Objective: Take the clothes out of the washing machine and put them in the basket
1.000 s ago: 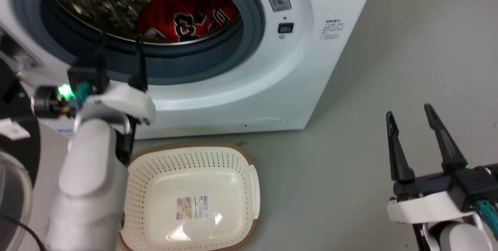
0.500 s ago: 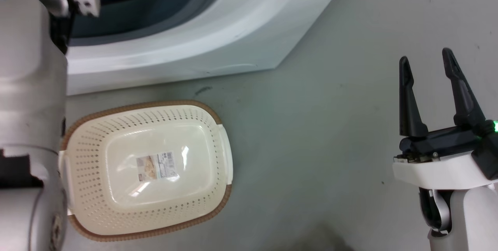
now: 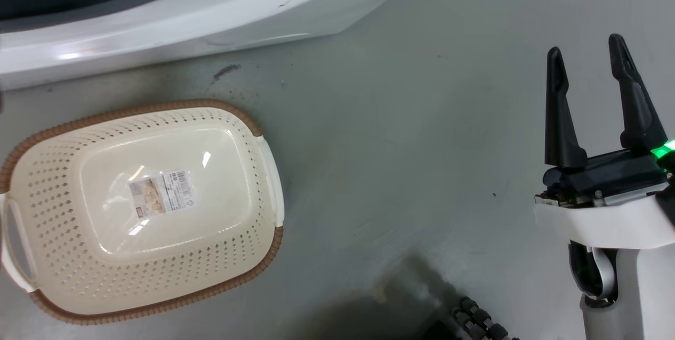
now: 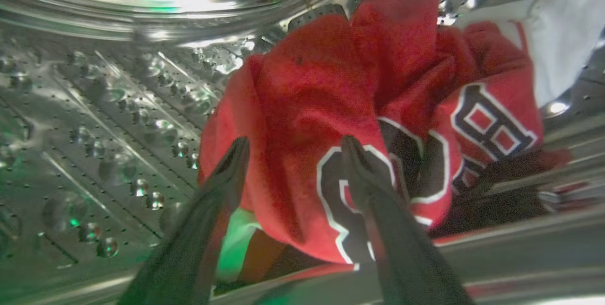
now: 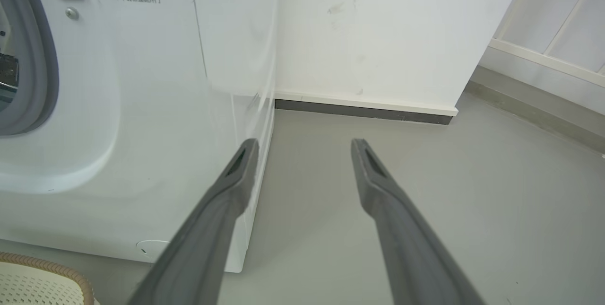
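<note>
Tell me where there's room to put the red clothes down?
The basket holds just a sticker, so its whole inside is free. Bare floor lies between the basket, the washing machine and the right claw. Crowded: the drum, where the clothes bunch right before the open left claw.

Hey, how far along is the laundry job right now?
Nothing is moved yet: the basket holds just a label. In hand: the open left gripper is inside the steel drum, at the red jersey, not closed on it. Remaining: grasp it, plus the white-banded garment behind, and carry both over. The right gripper hangs open.
</note>
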